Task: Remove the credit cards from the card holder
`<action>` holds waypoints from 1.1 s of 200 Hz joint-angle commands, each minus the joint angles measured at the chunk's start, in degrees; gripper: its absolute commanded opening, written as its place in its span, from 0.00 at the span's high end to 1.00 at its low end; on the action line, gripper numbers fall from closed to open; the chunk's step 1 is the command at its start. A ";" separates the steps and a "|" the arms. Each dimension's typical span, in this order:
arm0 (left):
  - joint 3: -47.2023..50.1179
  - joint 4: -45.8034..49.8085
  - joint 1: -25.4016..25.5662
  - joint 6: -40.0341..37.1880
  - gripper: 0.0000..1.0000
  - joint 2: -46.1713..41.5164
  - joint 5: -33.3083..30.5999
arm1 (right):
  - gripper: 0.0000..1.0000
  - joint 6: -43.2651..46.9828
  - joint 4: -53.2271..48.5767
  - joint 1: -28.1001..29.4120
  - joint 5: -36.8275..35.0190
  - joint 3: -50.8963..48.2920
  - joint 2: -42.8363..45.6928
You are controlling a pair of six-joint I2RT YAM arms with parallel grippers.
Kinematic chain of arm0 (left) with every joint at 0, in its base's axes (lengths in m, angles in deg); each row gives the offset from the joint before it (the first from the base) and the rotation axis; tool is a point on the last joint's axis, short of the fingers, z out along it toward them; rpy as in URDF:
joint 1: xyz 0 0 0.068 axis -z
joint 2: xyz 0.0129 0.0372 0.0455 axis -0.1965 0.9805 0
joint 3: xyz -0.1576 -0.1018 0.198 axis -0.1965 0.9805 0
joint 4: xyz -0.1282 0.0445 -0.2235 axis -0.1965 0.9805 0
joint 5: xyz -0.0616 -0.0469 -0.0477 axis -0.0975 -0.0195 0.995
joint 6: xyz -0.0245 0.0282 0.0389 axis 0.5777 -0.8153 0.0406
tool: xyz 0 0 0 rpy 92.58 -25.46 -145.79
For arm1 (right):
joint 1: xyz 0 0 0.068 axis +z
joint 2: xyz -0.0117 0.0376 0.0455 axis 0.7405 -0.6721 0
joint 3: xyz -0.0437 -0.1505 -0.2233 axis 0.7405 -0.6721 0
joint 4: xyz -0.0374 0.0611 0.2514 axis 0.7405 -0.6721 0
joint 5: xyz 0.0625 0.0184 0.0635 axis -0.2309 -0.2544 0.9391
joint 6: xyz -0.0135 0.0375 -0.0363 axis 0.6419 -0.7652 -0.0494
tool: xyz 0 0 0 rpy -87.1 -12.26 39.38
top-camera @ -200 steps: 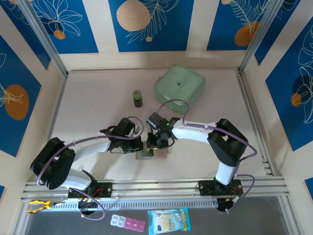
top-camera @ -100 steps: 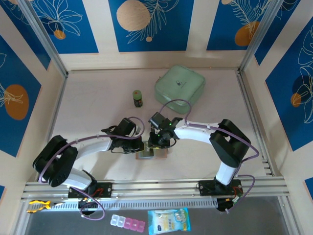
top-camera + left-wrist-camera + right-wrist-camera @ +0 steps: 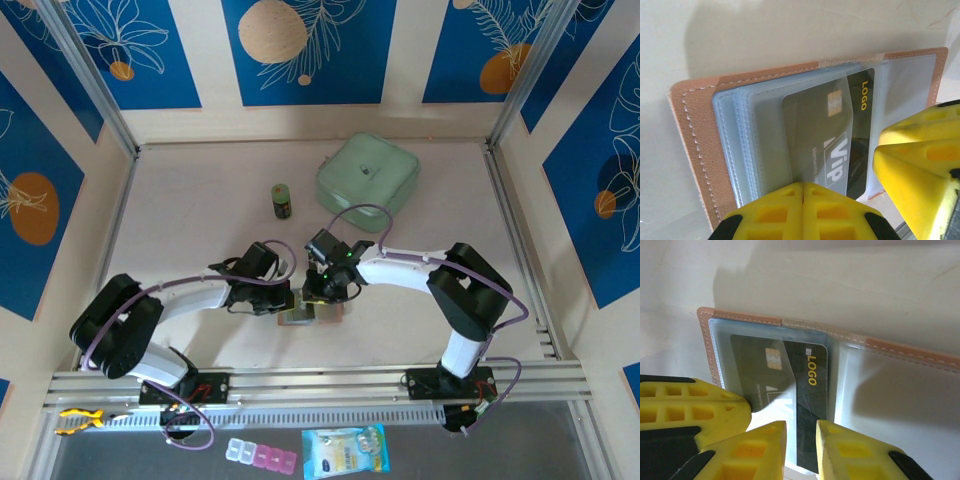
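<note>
The card holder (image 3: 336, 315) lies open on the table, pinkish-tan leather (image 3: 695, 130) around clear pockets (image 3: 900, 349). A dark credit card (image 3: 815, 125) marked "LOGO" and "Vip" sits half out of a pocket, its bare end (image 3: 812, 405) toward the spine. My left gripper (image 3: 288, 300) is shut, its tips (image 3: 803, 189) pressed together on the stack of clear pockets. My right gripper (image 3: 322, 297) hovers beside it with jaws a narrow gap apart (image 3: 801, 440), the card's near end showing between them. The frames do not show whether its fingertips touch the card.
A mint-green zip case (image 3: 368, 175) and a small dark jar (image 3: 283, 201) stand farther back. A pill box (image 3: 262, 455) and a blue-printed sachet (image 3: 345, 450) lie in front of the rail. Walls close in on three sides.
The left arm's elbow has drifted slightly right. Both grippers stay at the card holder with their jaws unchanged.
</note>
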 commanded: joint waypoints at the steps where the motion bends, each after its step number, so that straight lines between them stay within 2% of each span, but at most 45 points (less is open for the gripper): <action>1: 1.12 1.94 -0.31 -0.78 1.00 0.21 -0.84 | 0.76 -0.44 0.50 -0.36 1.72 -0.93 -1.05; 86: 0.74 2.55 -0.23 -0.97 1.00 0.21 -1.03 | 0.75 -0.70 1.36 -1.01 1.67 -1.98 -1.44; 220: 0.94 1.85 -0.30 -0.36 1.00 0.65 -0.68 | 0.76 -2.42 10.12 -2.64 9.05 -5.92 -0.98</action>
